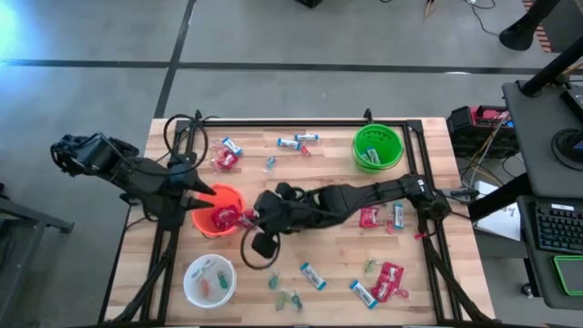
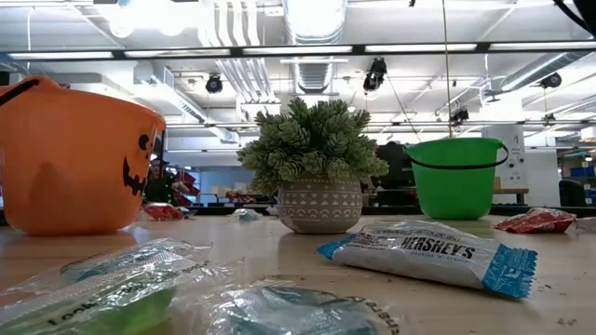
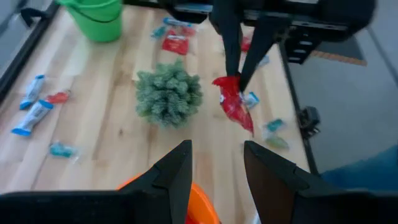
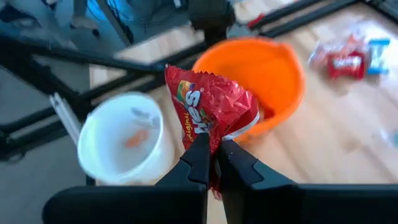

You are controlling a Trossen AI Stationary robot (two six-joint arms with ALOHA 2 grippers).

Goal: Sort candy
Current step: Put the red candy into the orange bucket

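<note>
we see the pale wooden tabletop [image 1: 337, 264] carrying an orange plastic pumpkin bucket [image 1: 217, 210], a green plastic bucket [image 1: 377, 148] and a white bowl [image 1: 209, 280]. the left tool [image 3: 214, 168] hangs over the orange bucket, fingers apart, empty. the right tool [image 4: 212, 160] pinches a red crinkled candy packet [image 4: 210, 109] just beside that bucket's rim. blue-and-white wrapped bars [image 1: 312, 274] lie scattered about.

The blue-and-white candy bar [image 2: 433, 254] lying on the tabletop reads "HERSHEY'S". The red packet [image 4: 208, 113] shows part of a Skittles logo. Some other lettering is legible.
</note>
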